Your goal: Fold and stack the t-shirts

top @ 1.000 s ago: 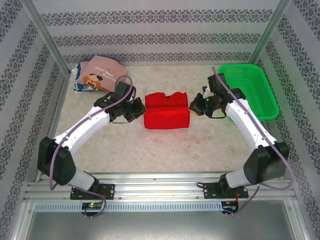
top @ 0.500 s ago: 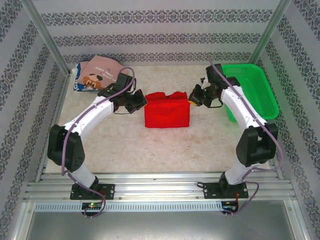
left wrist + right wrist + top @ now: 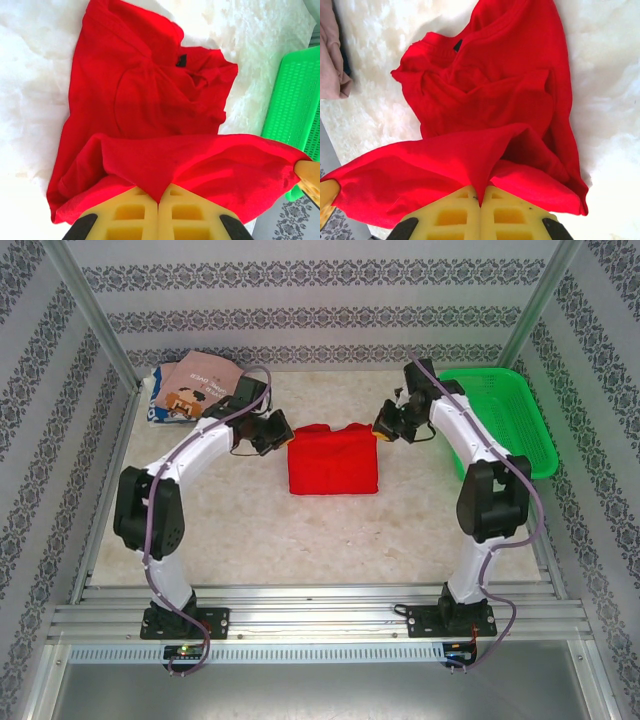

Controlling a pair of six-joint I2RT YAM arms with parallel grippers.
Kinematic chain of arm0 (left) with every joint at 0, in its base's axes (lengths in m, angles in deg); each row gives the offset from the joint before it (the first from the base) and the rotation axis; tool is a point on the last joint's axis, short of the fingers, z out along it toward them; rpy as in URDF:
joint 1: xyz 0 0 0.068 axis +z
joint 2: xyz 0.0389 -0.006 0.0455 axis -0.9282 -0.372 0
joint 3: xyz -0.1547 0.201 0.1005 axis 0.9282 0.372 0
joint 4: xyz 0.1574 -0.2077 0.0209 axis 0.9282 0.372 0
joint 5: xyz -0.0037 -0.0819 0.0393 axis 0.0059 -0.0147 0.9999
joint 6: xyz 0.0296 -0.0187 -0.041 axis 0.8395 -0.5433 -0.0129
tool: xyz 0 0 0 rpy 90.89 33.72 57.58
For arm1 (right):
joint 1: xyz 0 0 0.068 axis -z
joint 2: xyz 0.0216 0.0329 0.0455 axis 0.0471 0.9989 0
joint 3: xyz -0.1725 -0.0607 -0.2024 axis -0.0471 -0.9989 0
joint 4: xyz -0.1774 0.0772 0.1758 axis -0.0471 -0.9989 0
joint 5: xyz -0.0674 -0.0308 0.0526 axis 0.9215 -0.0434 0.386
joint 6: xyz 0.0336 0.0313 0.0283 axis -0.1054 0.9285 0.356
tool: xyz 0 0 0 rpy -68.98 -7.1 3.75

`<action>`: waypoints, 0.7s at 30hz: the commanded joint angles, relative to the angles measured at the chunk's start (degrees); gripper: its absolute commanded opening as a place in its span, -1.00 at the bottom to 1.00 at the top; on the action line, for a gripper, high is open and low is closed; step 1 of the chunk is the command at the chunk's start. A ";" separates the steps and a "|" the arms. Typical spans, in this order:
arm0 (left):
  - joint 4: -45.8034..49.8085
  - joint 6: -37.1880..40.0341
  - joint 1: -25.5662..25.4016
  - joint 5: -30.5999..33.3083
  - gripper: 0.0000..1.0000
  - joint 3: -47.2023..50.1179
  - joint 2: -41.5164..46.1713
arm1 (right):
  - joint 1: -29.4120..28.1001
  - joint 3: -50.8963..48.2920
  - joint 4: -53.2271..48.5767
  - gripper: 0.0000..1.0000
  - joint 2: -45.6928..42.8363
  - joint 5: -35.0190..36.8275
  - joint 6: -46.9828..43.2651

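red soft cloth t-shirt [image 3: 333,460] lies creased at frame centre on the pale mottled counter [image 3: 300,530]; left gripper [image 3: 280,433] and right gripper [image 3: 384,426] hold jaws clenched on its upper corners.

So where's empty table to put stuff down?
The wide strip of table between the red t-shirt and the near edge is bare. Crowded: the far-left corner with folded shirts, the green basket on the right, plus left gripper and right gripper at the shirt's far corners.

White-blue shirt [image 3: 156,408] mostly under pink shirt [image 3: 205,385].
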State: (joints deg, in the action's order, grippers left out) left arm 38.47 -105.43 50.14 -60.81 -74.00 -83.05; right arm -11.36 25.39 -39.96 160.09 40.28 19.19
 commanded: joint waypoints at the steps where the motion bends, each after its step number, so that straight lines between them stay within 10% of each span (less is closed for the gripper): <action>1: -0.31 1.86 2.16 0.69 -1.00 -2.61 -2.42 | 1.28 3.68 -0.16 -1.00 3.10 2.06 -0.74; 21: 2.25 4.73 5.79 -3.53 -1.00 -20.21 -20.94 | 2.77 19.61 -2.29 -1.00 20.62 2.26 -0.41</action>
State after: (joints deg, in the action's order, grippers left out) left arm 38.79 -102.82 54.16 -64.87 -90.54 -102.30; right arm -9.97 42.86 -40.62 179.21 40.32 19.19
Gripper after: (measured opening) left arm 0.066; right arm 0.049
